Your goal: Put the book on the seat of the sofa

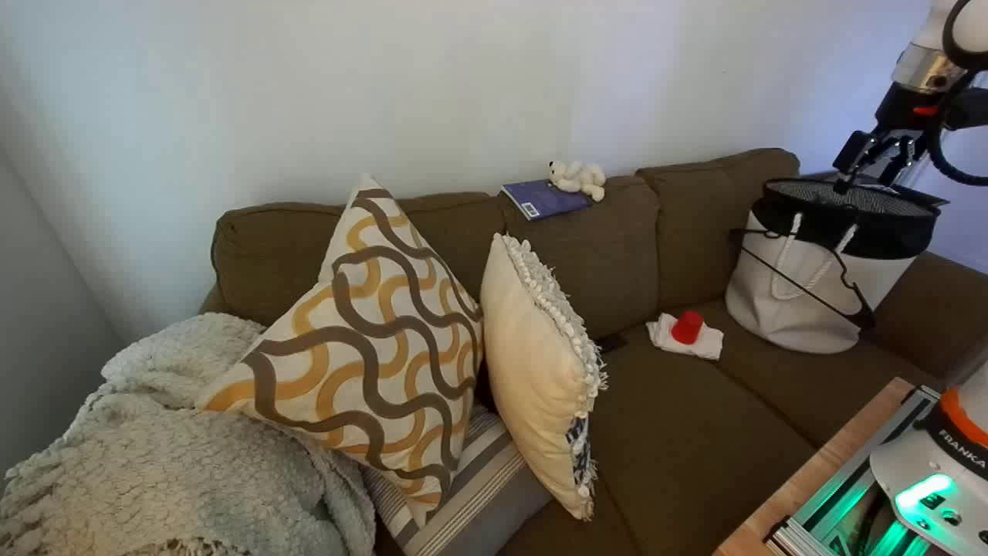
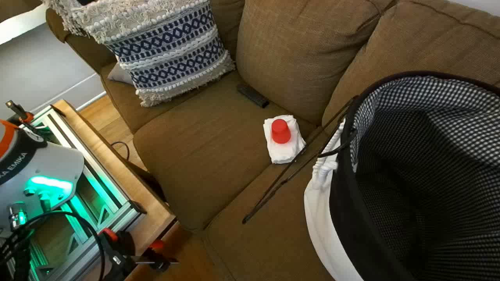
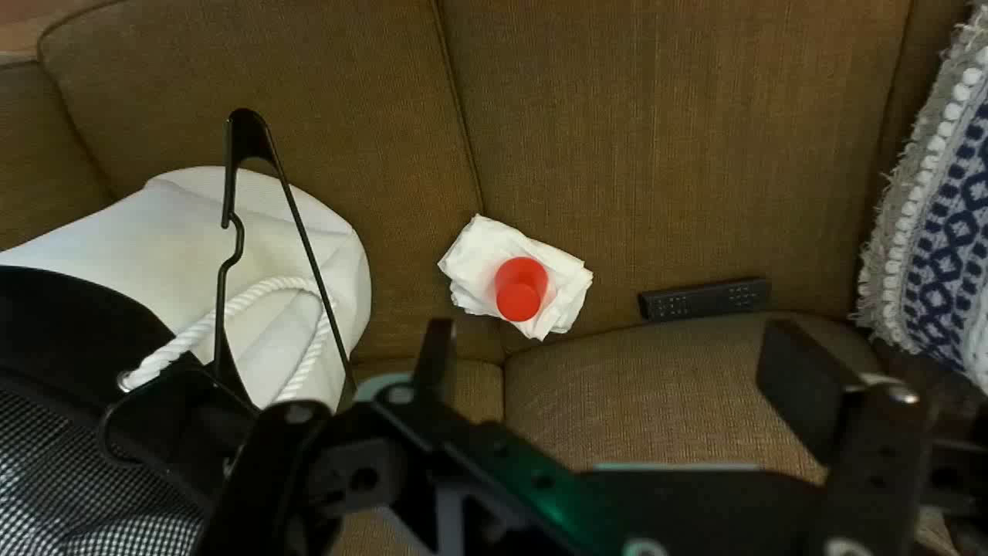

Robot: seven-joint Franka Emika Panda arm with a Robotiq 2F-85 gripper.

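The book, purple-blue with a barcode label, lies on top of the sofa's backrest in an exterior view. It is out of view in the wrist view. The brown sofa seat also shows in an exterior view and in the wrist view. My gripper is high at the right, in front of or above the white basket, well apart from the book. In the wrist view the gripper is open, with its fingers wide apart and nothing between them.
A white plush toy touches the book's right end. A red cup stands on a folded white cloth. A remote lies by the backrest. A basket with a black hanger, and cushions, stand on the sofa.
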